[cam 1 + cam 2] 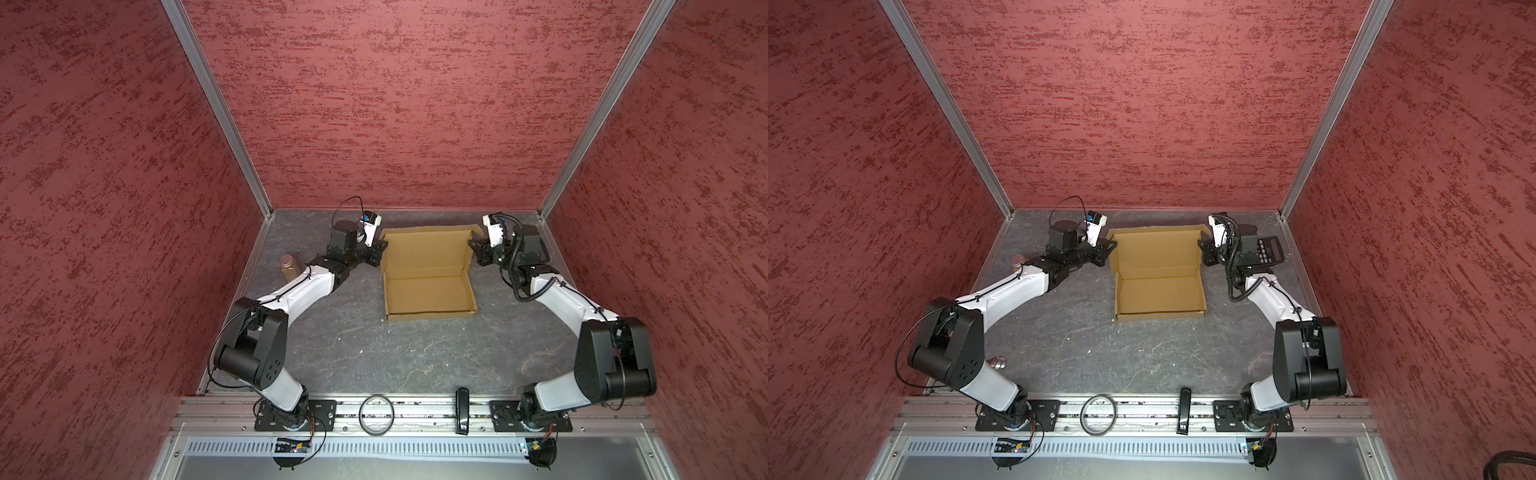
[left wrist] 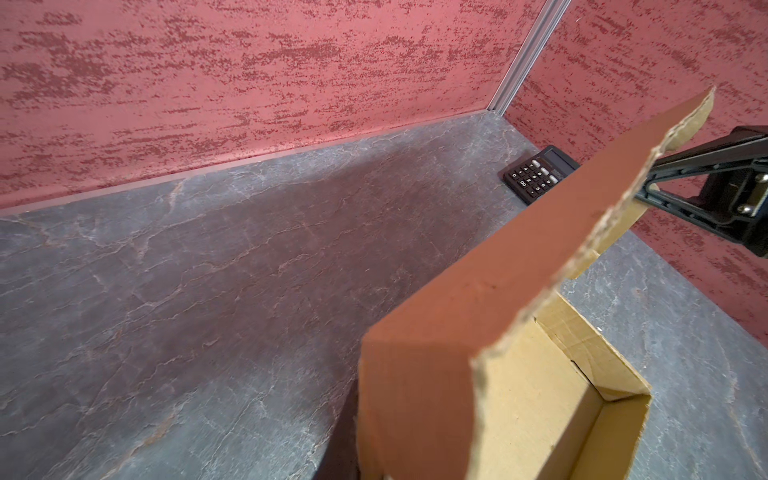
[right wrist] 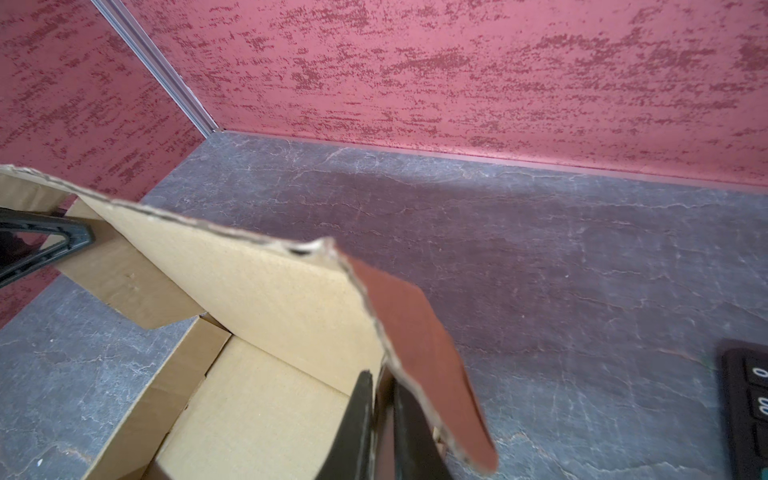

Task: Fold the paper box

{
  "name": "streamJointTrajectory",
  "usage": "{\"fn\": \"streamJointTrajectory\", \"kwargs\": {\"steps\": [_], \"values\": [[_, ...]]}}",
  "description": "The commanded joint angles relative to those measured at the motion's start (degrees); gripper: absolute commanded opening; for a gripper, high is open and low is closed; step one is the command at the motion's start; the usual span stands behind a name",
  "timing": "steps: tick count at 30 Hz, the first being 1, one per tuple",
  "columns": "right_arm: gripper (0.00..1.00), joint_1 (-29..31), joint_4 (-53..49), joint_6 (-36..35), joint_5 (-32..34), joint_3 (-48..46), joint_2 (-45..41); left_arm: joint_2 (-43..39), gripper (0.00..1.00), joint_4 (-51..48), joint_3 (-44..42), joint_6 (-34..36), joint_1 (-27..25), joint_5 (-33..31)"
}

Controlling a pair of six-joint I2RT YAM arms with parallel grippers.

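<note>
The paper box [image 1: 428, 291] is brown cardboard, a shallow open tray at mid-table with its lid [image 1: 426, 249] tilted up at the far side, seen in both top views [image 1: 1160, 295]. My left gripper [image 1: 381, 249] is at the lid's left edge. Its own jaws are hidden behind cardboard [image 2: 457, 311] in the left wrist view, and one of its fingers [image 3: 62, 241] lies against the lid's side flap. My right gripper [image 3: 380, 378] is shut on the flap at the lid's right edge [image 1: 473, 245]; its fingers [image 2: 685, 174] also show past the lid.
A black calculator [image 1: 1268, 249] lies near the back right corner, beside the right wrist. A brown jar [image 1: 289, 266] stands by the left wall. A ring [image 1: 376, 414] and a black bar [image 1: 462, 409] lie on the front rail. Red walls close in three sides.
</note>
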Motion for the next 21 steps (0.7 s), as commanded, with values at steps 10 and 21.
{"fn": "streamJointTrajectory", "kwargs": {"steps": [10, 21], "values": [[0.12, 2.78, 0.63, 1.24, 1.33, -4.25, -6.60, -2.32, 0.16, -0.56, -1.63, -1.25, -4.44, -5.31], [0.12, 3.94, 2.25, 3.06, 2.33, -9.30, -10.11, -4.20, 0.15, 1.33, -6.54, -2.69, -7.56, -9.16]]}}
